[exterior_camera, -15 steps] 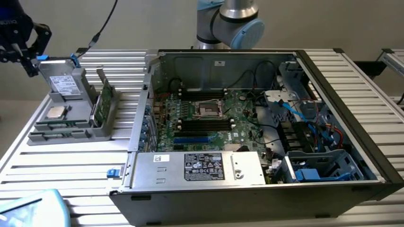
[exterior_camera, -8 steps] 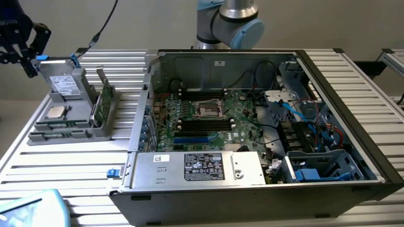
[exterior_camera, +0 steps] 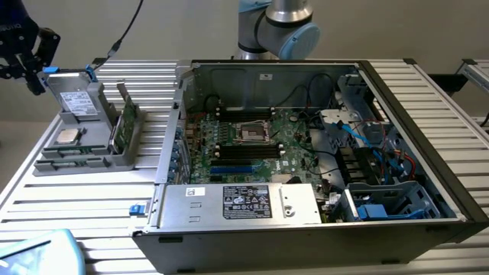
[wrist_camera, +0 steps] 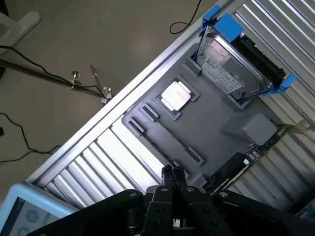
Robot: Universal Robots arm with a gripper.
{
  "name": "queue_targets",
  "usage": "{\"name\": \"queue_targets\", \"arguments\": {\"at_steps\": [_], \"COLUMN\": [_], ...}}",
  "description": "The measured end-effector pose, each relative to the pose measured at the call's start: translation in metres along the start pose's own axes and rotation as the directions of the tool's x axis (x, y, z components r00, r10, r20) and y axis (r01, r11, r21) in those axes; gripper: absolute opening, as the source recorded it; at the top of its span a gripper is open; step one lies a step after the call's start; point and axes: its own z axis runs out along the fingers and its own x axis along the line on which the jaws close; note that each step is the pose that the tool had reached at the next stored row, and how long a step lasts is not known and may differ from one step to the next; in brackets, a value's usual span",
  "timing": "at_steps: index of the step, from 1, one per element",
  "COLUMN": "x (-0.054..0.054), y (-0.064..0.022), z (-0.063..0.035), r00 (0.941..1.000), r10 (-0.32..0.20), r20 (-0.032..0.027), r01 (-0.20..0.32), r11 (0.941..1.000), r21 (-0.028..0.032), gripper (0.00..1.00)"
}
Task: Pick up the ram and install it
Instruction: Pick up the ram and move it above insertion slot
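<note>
A thin dark-green strip that looks like the ram (exterior_camera: 77, 151) sits on edge in a slot of the grey holder tray (exterior_camera: 88, 163), just in front of a silver CPU (exterior_camera: 67, 136). My gripper (exterior_camera: 34, 80) hangs high at the exterior view's far left, above the tray's front part, apart from everything. In the wrist view its black fingers (wrist_camera: 178, 183) are pressed together with nothing between them, looking down on the tray (wrist_camera: 216, 118). The open computer case (exterior_camera: 428, 172) shows the motherboard's long black slots (exterior_camera: 248, 150).
On the tray stand a hard drive with blue clips (exterior_camera: 77, 100) and a green expansion card on edge (exterior_camera: 126, 121). A power supply (exterior_camera: 244, 203) fills the case's front. A pale blue device (exterior_camera: 38, 255) lies at the table's near corner. Cables lie on the floor (wrist_camera: 29, 73).
</note>
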Motion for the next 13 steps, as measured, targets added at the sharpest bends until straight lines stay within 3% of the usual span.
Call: {"name": "queue_targets", "arguments": {"at_steps": [6, 9, 13], "x": [-0.0001, -0.0001, -0.0001], "y": [-0.0001, -0.0001, -0.0002], "z": [0.0007, 0.0013, 0.0018], "r00": [0.9940, 0.9865, 0.9720], "r10": [-0.109, -0.163, -0.235], "r20": [-0.0071, -0.0093, -0.0128], "r01": [0.109, 0.163, 0.235], "r11": [0.9940, 0.9866, 0.9720], "r21": [0.0034, 0.0038, 0.0043], "gripper": [0.11, 0.11, 0.11]}}
